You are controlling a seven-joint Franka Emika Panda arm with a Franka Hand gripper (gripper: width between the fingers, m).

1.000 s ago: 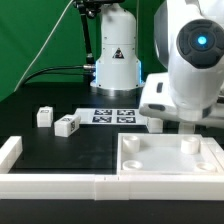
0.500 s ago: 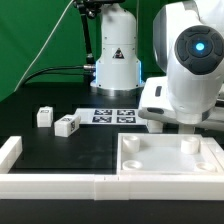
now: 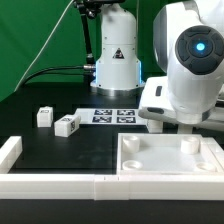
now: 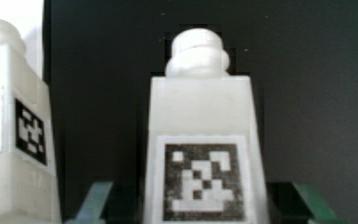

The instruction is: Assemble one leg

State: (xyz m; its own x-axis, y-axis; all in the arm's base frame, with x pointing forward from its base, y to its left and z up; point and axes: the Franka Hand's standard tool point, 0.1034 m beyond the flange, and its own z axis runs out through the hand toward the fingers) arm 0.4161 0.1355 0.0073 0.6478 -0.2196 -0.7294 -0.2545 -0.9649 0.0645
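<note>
In the wrist view a white leg with a rounded peg at its end and a black-and-white tag lies between my fingers. My gripper is closed on the leg. A second leg lies close beside it. In the exterior view two more legs sit on the black table at the exterior view's left. The arm hangs low at the exterior view's right, behind the white tabletop, and its body hides the fingers.
The marker board lies in the middle of the table by the robot base. Long white border bars run along the front and at the exterior view's left. The tabletop has raised corner sockets.
The arm has shifted slightly down since one second ago, then stayed still. The legs at the exterior view's left have not moved.
</note>
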